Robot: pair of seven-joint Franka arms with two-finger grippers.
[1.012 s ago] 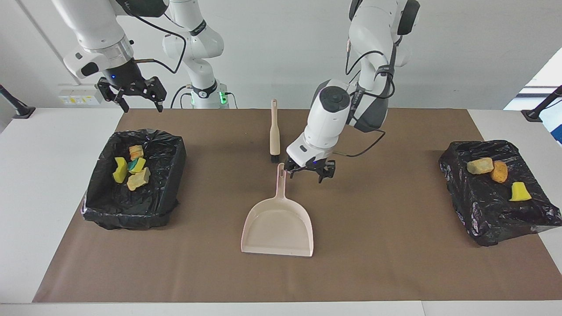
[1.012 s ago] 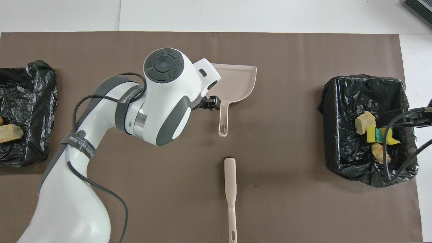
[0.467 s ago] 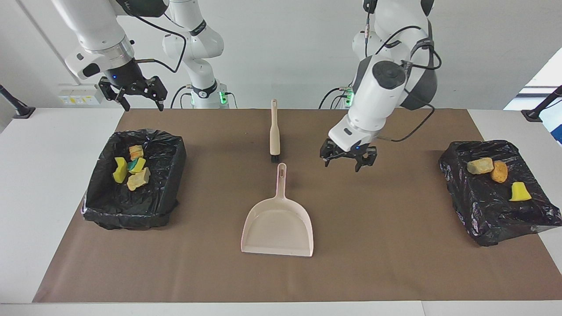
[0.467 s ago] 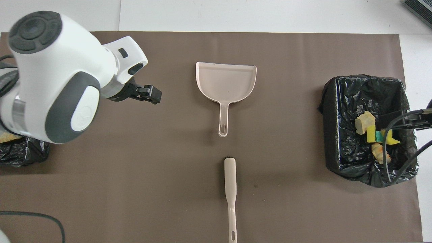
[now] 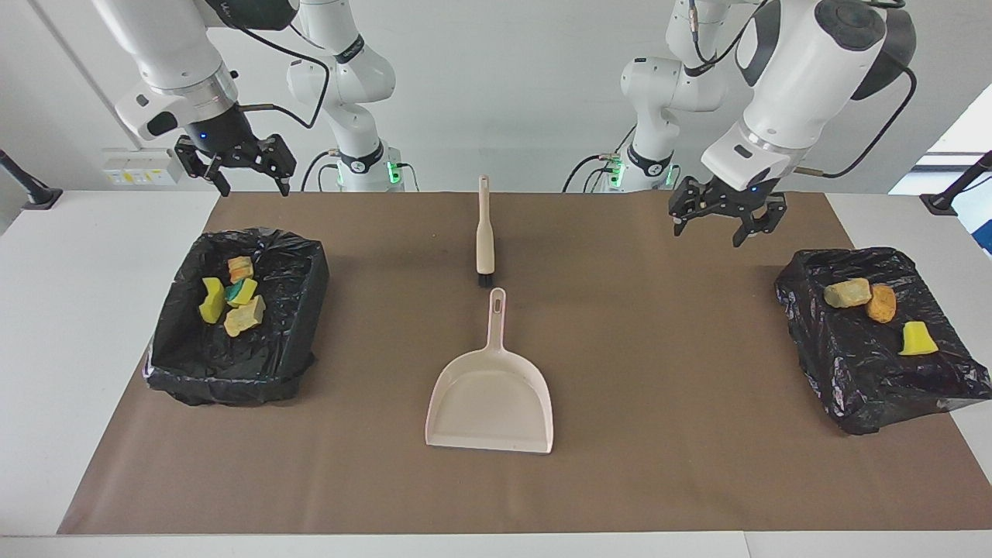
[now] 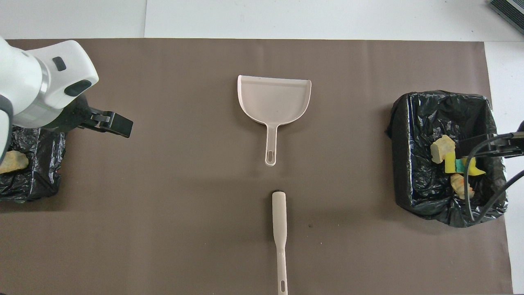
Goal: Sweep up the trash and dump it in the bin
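Left tool (image 5: 725,219) hangs raised over the brown paper sheet (image 5: 659,387) that covers the white surface (image 5: 70,310), toward the left arm's end, beside the flattened black plastic bag (image 5: 868,380); fingers spread, gripping nothing. Right tool (image 5: 242,164) hangs raised at the right arm's end, above the black-lined rectangular bin (image 5: 279,341); fingers likewise spread and empty. Trash: four scraps lie inside the bin, namely a yellow sponge chunk (image 5: 211,301), a yellow-and-green sponge piece (image 5: 242,292), a tan bread-like piece (image 5: 245,316) and an orange-tan piece (image 5: 241,268). Three more scraps rest on the flattened bag: a tan bread-like chunk (image 5: 846,293), touching an orange-brown piece (image 5: 881,303), and a bright yellow sponge wedge (image 5: 917,339) a little apart, farther from the robots. Beige plastic dustpan (image 5: 491,399) lies flat mid-sheet, handle pointing toward the robots. Beige hand brush (image 5: 485,232) with dark bristles lies nearer to the robots, in line with the dustpan handle, its bristle end just short of the handle tip, not touching.
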